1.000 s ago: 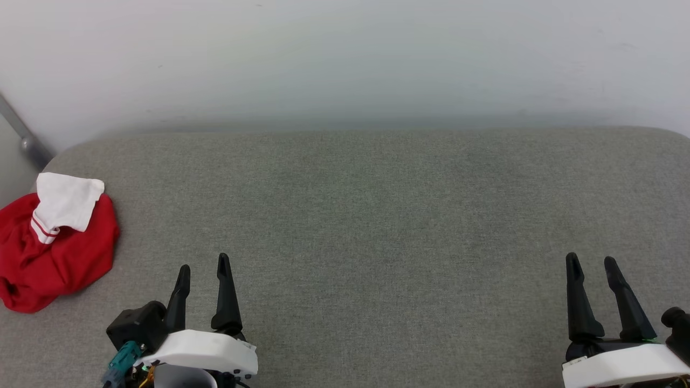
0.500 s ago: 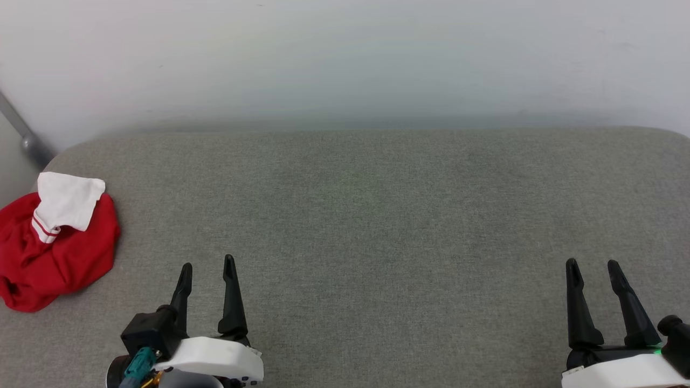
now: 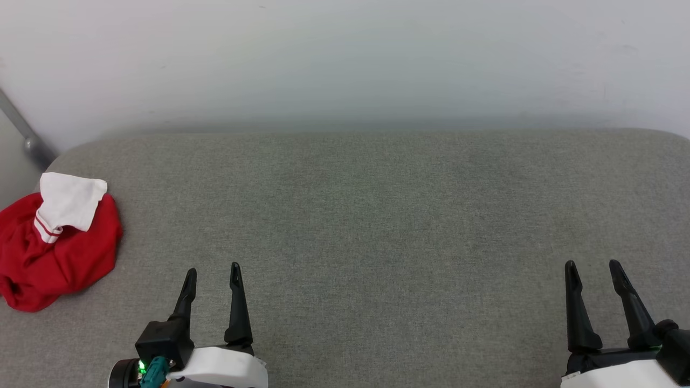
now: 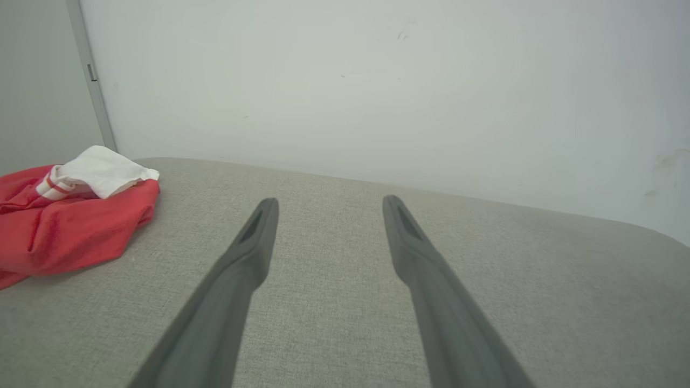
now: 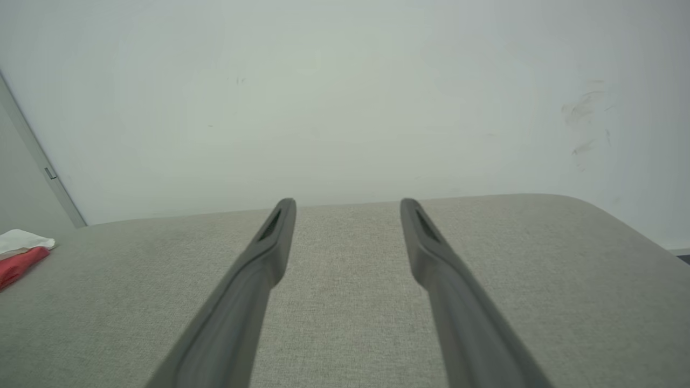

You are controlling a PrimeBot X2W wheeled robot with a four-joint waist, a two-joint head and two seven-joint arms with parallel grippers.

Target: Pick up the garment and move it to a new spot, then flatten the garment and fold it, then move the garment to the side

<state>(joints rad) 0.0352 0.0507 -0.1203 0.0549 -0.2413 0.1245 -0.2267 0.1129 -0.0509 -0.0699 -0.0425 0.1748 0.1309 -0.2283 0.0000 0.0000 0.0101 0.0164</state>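
Since a second ago my left gripper [image 3: 212, 268] has drawn back toward the bottom edge of the head view, its fingertips lower in frame and less of its white housing showing. The right gripper [image 3: 592, 263] has dropped back a little as well. The garment [image 3: 64, 258] has kept its place on the surface, apart from a slight shift of the whole picture. Both pincers stand wide, jaws spread with nothing between them. In the left wrist view the two dark fingers [image 4: 253, 253] are parted over bare fabric, and the right wrist view shows the same. The garment is a crumpled red heap at the far left end of the grey fabric surface [image 3: 377, 215], near its rounded corner. A white sleeve [image 3: 70, 200] with red stripe trim is folded over the top of it. It lies ahead of the left gripper and out to its left, apart from it, and well apart from the right gripper. I cannot see any lettering in this heap. Behind the surface is a pale wall [image 3: 345, 54], and a grey metal strip [image 3: 21, 134] runs down at an angle on the left.
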